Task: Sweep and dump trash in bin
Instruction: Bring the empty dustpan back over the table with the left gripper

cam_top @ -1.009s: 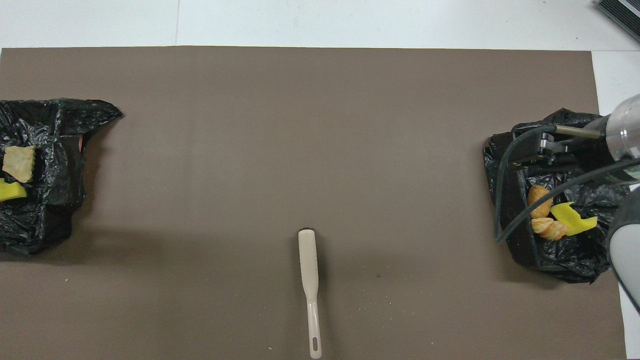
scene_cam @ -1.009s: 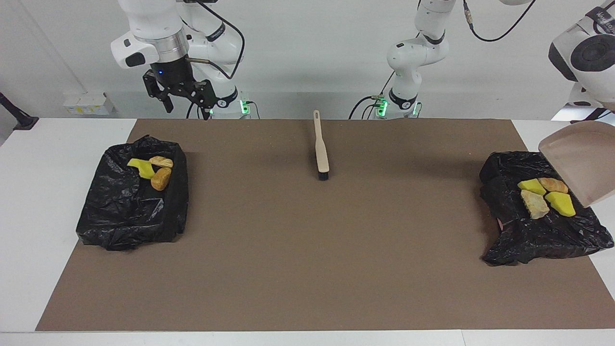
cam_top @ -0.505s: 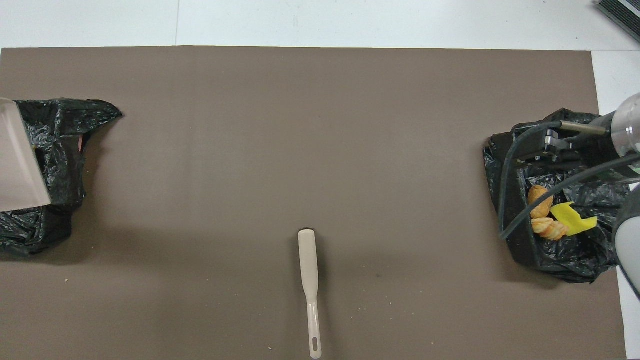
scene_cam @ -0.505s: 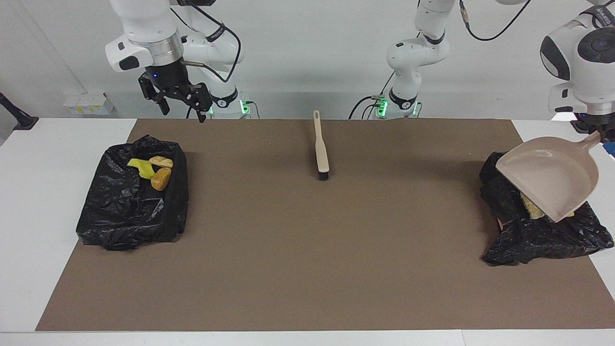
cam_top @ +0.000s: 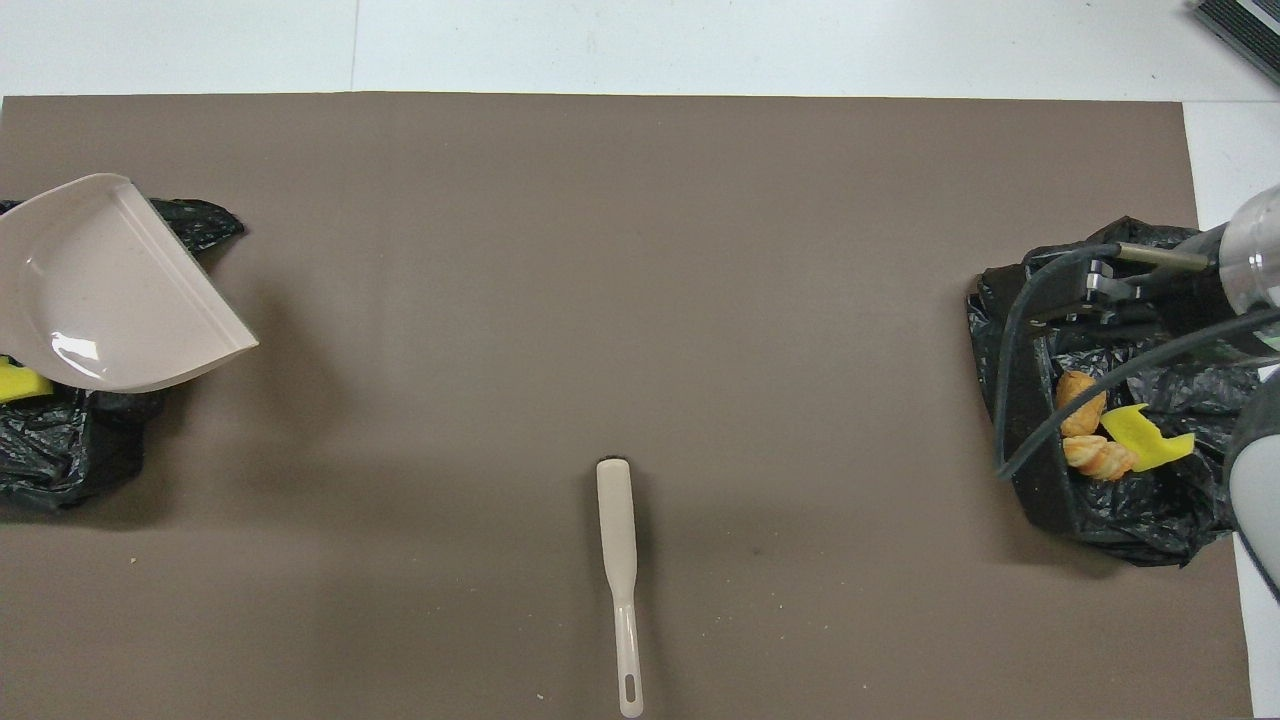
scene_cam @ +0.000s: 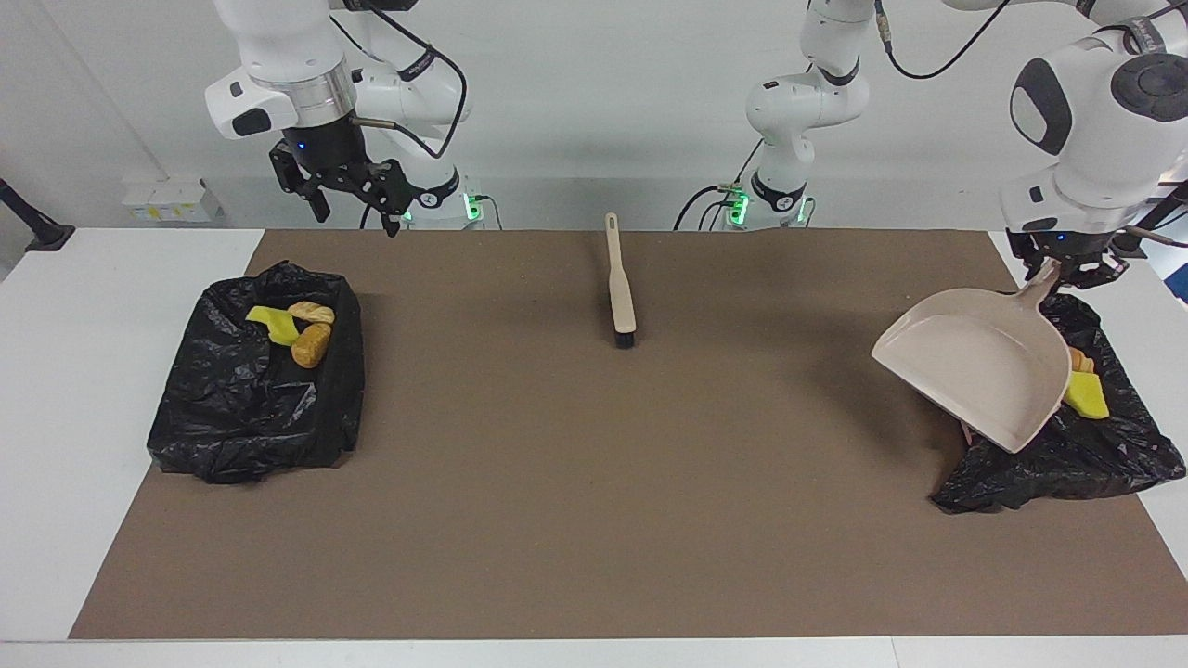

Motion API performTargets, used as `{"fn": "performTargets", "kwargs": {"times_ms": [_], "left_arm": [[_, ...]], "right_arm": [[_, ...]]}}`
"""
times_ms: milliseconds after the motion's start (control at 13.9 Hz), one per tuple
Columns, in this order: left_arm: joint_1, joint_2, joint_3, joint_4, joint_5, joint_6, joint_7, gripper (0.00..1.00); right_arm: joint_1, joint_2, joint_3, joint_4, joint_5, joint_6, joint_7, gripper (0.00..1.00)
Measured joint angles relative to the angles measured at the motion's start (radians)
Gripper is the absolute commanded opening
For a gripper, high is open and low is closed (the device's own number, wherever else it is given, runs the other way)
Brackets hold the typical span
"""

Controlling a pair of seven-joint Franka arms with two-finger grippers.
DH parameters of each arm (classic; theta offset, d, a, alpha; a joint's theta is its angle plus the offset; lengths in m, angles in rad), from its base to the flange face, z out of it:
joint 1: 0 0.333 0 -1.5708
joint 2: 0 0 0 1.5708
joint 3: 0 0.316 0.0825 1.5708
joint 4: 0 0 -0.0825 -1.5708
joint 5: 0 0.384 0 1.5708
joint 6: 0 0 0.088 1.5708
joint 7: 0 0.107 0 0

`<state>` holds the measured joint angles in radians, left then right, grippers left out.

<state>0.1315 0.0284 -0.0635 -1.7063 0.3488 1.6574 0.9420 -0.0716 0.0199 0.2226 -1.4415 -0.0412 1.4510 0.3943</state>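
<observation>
The left pincer (scene_cam: 1058,266) is clamping the handle of the dustpan (scene_cam: 979,373) and holding it tilted in the air over the black bag (scene_cam: 1104,445) at the left arm's end of the counter (scene_cam: 594,520). Part of the trash (scene_cam: 1084,390) is lying in that bag. The right pincer (scene_cam: 353,197) is hanging with its fingers apart over the other bag (scene_cam: 251,408), which is holding more scraps (scene_cam: 311,343). The brush (scene_cam: 620,288) is lying mid-counter, near the robots.
</observation>
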Motion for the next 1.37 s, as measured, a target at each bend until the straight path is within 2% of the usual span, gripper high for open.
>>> {"fn": "performTargets", "kwargs": {"times_ms": [288,577,865,1082,1370], "left_arm": [[-0.104,-0.017,-0.003,-0.014,-0.128,-0.057,-0.282,0.00],[-0.271,-0.055,-0.007,-0.076,-0.231,-0.055,-0.667,0.00],[-0.429,-0.062,-0.009,-0.096,-0.329,0.029,-0.987,0.00],[-0.536,-0.011,-0.009,-0.118,-0.342,0.142,-1.155,0.00],[-0.636,0.112,-0.008,-0.121,-0.342,0.277,-1.321,0.00]], "right_arm": [[0.000,0.000,0.000,0.000,0.001,0.003,-0.006,1.00],[-0.018,0.000,-0.002,0.000,0.001,0.006,-0.071,1.00],[-0.028,0.000,-0.002,0.000,0.001,0.006,-0.075,1.00],[-0.028,0.000,-0.002,0.000,0.001,0.006,-0.075,1.00],[-0.028,0.000,-0.002,0.000,0.001,0.006,-0.075,1.00]]}}
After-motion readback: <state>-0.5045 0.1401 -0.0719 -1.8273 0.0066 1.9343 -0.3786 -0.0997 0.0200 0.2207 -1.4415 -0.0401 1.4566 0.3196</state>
